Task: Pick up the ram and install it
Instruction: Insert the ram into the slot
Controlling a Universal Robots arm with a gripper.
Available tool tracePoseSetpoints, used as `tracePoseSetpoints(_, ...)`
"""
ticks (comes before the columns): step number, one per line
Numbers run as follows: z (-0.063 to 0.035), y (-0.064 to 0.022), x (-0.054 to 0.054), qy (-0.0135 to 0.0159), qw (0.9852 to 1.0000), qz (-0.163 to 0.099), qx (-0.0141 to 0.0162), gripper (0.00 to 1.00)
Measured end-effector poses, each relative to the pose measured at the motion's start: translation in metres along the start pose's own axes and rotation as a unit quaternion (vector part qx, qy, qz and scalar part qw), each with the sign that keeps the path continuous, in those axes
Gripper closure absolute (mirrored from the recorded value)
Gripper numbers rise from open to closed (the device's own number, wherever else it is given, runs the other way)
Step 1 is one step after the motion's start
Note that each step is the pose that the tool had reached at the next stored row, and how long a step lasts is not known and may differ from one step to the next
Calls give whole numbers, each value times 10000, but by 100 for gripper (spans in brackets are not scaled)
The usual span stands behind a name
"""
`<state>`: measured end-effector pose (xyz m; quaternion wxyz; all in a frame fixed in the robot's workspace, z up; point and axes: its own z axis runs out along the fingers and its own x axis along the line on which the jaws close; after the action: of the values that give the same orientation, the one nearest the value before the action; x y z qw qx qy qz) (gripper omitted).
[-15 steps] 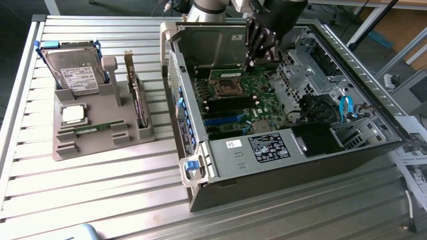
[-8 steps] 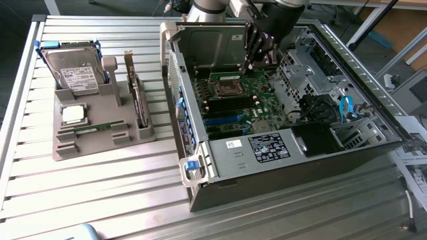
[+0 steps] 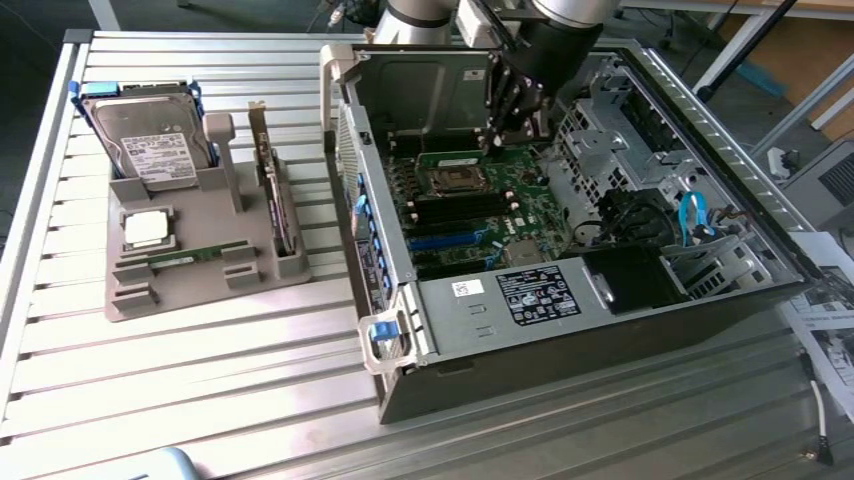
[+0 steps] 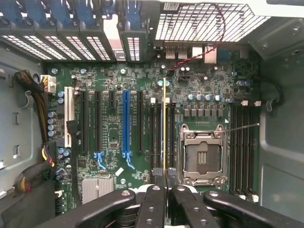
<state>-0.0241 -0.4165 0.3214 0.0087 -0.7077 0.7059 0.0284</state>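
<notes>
Closest to us in the wrist view, the gripper (image 4: pixel 165 175) has its two black fingers (image 4: pixel 153 199) pressed in on a thin strip; that strip is the ram (image 4: pixel 164 118), which we see edge-on as a narrow yellow-green line running straight out from the fingertips; so the ram is pinched and held on its edge, with part of it hidden behind the fingers; beneath it lies the main board (image 4: pixel 114 137), and the ram runs parallel to the long black slots (image 4: pixel 155 128) just beside the open processor socket (image 4: pixel 202 154), between that socket and the blue slot (image 4: pixel 125 121); whether its lower edge touches a slot or hangs above it we cannot tell; in the exterior view the arm (image 3: pixel 574 12) reaches from above into the open computer case (image 3: pixel 441 320), with the gripper (image 3: pixel 507 125) pointing down at the board near the case's far wall; there the ram shows as a thin green stick with a white label, reaching left from the fingers; farther off, toward the exterior view's left, a grey holder (image 3: pixel 187 285) sits on the slatted table (image 3: pixel 200 400) apart from the case, with a hard drive (image 3: pixel 147 140) standing in it and another thin green stick (image 3: pixel 187 256) lying flat in a groove.
</notes>
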Motion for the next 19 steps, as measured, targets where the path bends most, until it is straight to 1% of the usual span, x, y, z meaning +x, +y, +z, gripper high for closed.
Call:
tracePoseSetpoints(12, 166, -4, 9, 0, 10000, 0, 0, 88)
tracePoseSetpoints(18, 234, -6, 12, 0, 10000, 0, 0, 88)
tracePoseSetpoints(19, 258, -7, 14, 0, 10000, 0, 0, 88)
